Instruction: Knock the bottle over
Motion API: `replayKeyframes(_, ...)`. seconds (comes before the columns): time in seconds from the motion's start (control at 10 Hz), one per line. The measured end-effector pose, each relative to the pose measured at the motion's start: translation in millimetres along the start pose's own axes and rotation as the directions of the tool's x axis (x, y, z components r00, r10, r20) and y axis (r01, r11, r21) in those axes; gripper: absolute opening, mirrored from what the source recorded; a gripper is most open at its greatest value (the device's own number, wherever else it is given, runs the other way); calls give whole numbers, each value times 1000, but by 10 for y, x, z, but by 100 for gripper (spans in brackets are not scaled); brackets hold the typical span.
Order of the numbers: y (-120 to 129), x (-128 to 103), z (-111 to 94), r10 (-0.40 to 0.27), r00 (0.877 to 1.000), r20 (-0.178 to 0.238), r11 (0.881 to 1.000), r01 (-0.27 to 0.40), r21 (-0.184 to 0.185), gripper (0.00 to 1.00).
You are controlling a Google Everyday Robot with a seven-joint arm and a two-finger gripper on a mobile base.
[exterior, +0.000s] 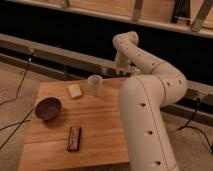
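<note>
Where my gripper (122, 67) hangs upper centre, whether open or closed I cannot tell: bottle (133, 73) dimly beside it. Best pushed sideways near its top, sparing cup (95, 84).

The bottle (133, 73) is small, clear and colourless, a pale plastic shape only dimly seen; it sits at the far right edge of the bench (100, 116), partly hidden by the arm; upright or tilted cannot be told; the hand (122, 68) hangs just beside it, on its left.
</note>
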Motion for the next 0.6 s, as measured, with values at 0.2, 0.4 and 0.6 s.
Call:
replayKeyframes(0.2, -48, -21, 0, 17, 1000, 0, 1000, -17, 12, 1)
replayKeyframes(0.4, -190, -2, -21, 58, 998, -6, 997, -58, 44, 0)
replayKeyframes(0.6, -338, 65, -82, 101, 995, -18, 992, -100, 75, 0)
